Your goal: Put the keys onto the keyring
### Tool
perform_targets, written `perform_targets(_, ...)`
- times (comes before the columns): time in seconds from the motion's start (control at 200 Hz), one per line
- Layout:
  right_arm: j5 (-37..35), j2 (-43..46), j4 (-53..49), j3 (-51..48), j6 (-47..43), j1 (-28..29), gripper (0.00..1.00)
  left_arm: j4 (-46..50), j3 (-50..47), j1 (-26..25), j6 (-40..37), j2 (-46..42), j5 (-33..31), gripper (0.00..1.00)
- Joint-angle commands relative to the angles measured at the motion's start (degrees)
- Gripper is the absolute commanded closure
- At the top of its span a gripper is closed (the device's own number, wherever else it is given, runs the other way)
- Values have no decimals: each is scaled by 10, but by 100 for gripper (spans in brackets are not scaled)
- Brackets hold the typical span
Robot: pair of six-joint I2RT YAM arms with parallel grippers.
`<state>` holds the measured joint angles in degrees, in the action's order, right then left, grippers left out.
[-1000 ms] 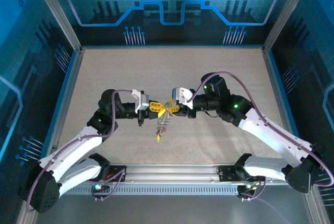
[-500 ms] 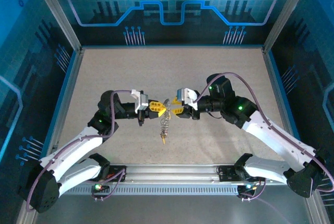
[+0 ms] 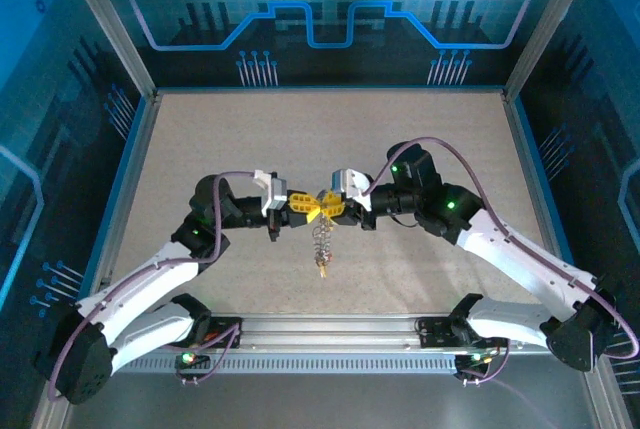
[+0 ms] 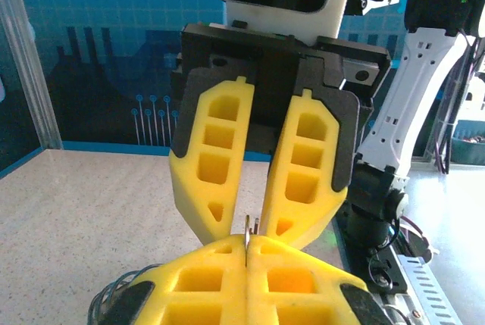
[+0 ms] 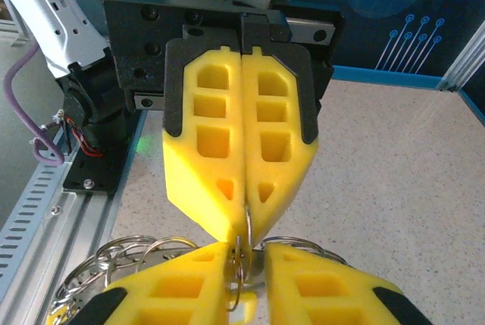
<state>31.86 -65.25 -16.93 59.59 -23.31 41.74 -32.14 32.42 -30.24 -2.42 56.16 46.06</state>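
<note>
**Speckled tabletop with blue-lit walls: keyring pinched by the left gripper, the right one part open at it**

Setting: sandy table (image 3: 200, 139), with the work held above its centre, a little toward 6 o'clock.

Left gripper (image 3: 306, 207): pointed toward 3 o'clock. Its yellow pads were pressed together on the thin edge of the keyring (image 5: 241, 258).

Right gripper (image 3: 327, 211): pointed toward 9 o'clock, tip to tip with the left. Its pads were nearly closed, with a slim gap, and stood around the same wire edge without gripping it.

Keyring: clear of the table, edge-on to both wrist cameras, its plane upright.

Keys (image 3: 322, 265): hung on a strand of looped rings below the pinch. The long axis ran 12 to 6 and the lowest key pointed to 6 o'clock. Whether it touched the table could not be told.

Hazards (judged):
- The wire was thin against soft pads, so any twist or pull apart by the arms could let it slide out and drop the strand.
- The dangling strand could swing and tug the grip loose.
- Closing the right pads on a slightly different line could tilt the ring.
</note>
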Motion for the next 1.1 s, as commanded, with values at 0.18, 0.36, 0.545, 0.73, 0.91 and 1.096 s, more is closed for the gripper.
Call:
perform_targets(0.18,4,-5,17,-16,13,4,78,-105,-16,-12,28,2,-32,100)
perform_targets(0.36,1,8,36,-31,27,-7,82,-116,-23,-12,29,-3,-46,100)
perform_targets(0.545,8,25,53,-46,42,-25,81,-124,-28,-12,28,-3,-49,100)
perform_targets(0.73,25,29,52,-48,44,-33,82,-155,-30,-12,46,15,-44,100)
perform_targets(0.91,40,23,64,-43,49,-32,81,-167,-27,-14,51,30,-39,100)
perform_targets(1.096,39,19,66,-40,48,-33,80,-172,-25,-17,55,37,-39,100)
